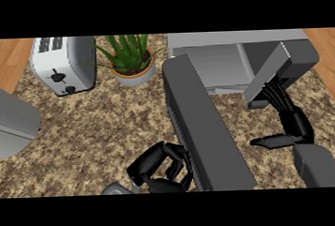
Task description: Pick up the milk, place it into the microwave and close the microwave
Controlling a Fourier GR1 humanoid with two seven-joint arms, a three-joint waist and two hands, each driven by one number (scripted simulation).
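The speckled brown granite counter (81,136) fills most of the head view, with wooden flooring (5,57) showing at the upper corners. At the top right stands the microwave (217,57), its pale grey cavity open toward the viewer; its dark door (205,132) is swung wide and runs as a long slab from the cavity's left edge down toward the lower centre. At the right of the opening is a grey, box-like shape; what it is, and whether it is within the cavity, at its mouth or beside it, cannot be told. The right hand (288,124) reaches up from the lower right, forearm grey, fingers extended at the front of the grey shape and thumb splayed to the left. The left hand (162,169) sits low at centre, fingers curled just beside the door's left face, seemingly holding nothing. A silver toaster (63,64) stands upper left, a potted plant (130,60) beside it, and a grey rounded object (10,122) at the left edge.
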